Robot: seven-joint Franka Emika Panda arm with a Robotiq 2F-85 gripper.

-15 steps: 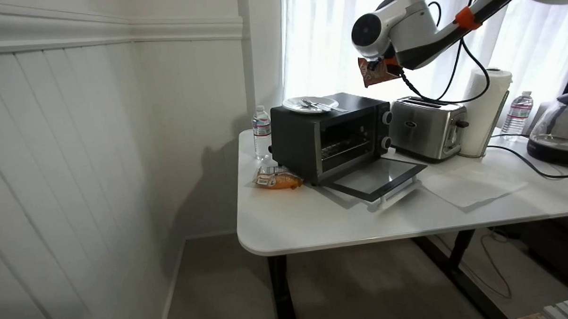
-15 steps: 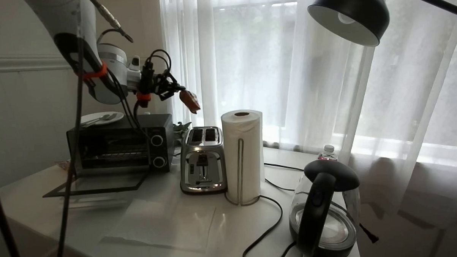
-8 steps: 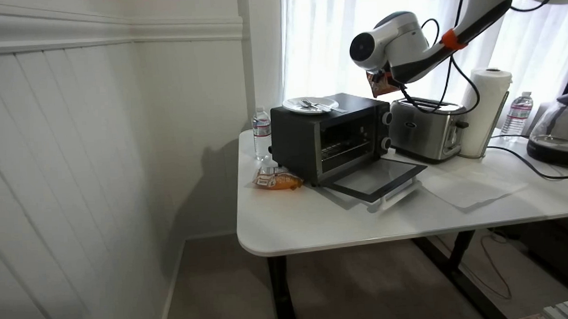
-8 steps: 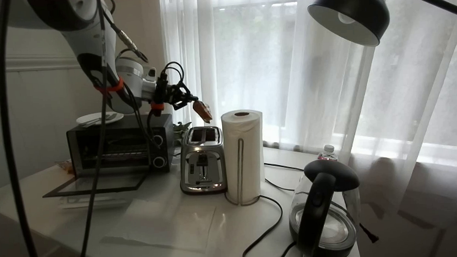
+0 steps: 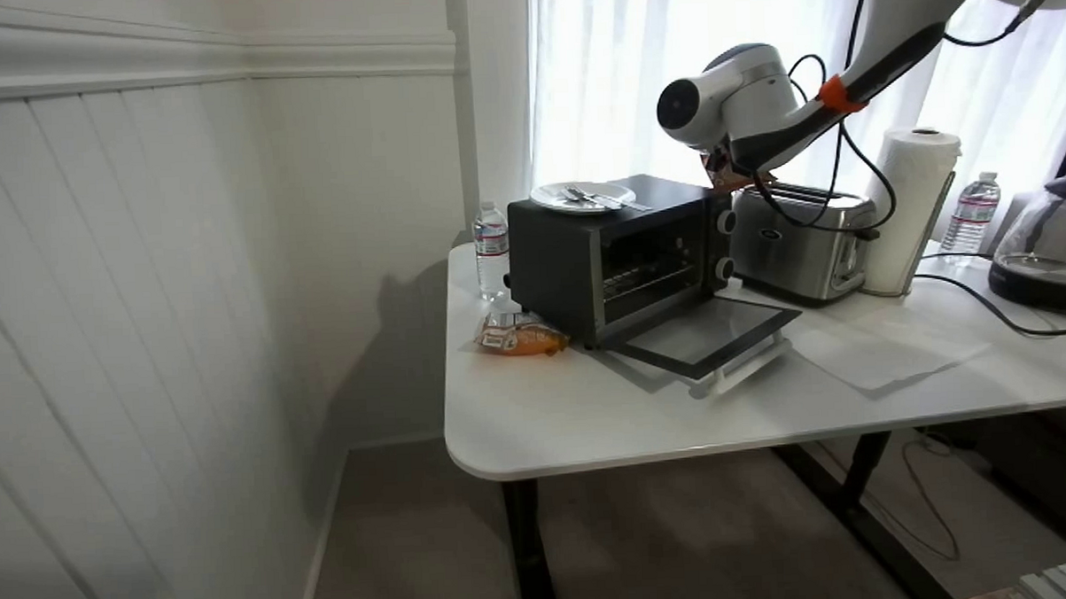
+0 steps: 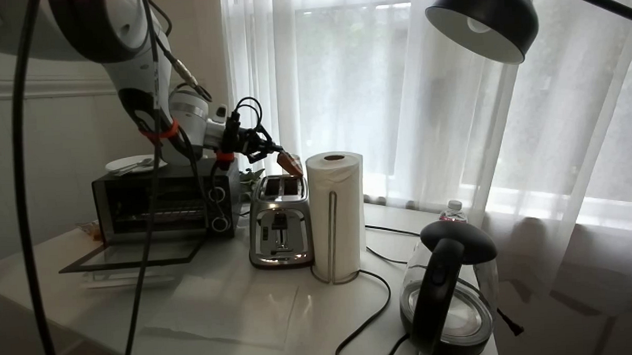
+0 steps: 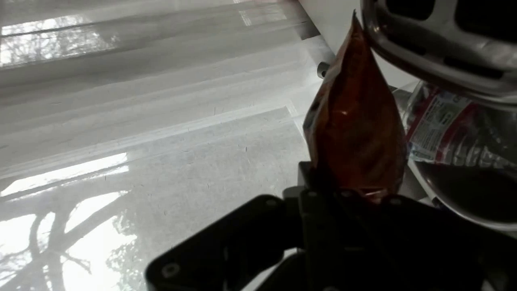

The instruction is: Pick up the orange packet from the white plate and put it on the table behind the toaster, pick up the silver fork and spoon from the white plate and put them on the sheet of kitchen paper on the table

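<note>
Hand [image 6: 277, 149] grips orange packet [image 7: 359, 125] — plate [image 5: 550, 196] holds 2 utensils [image 5: 602, 199].

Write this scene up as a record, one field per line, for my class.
Gripper: shut on the orange packet
Packet position: in the air, near the toaster
White plate: on top of the black oven
Silver fork and spoon: on the white plate
Oven door: open
Sheet of kitchen paper: flat on the table
Orange bag: on the table, beside the black oven
</note>
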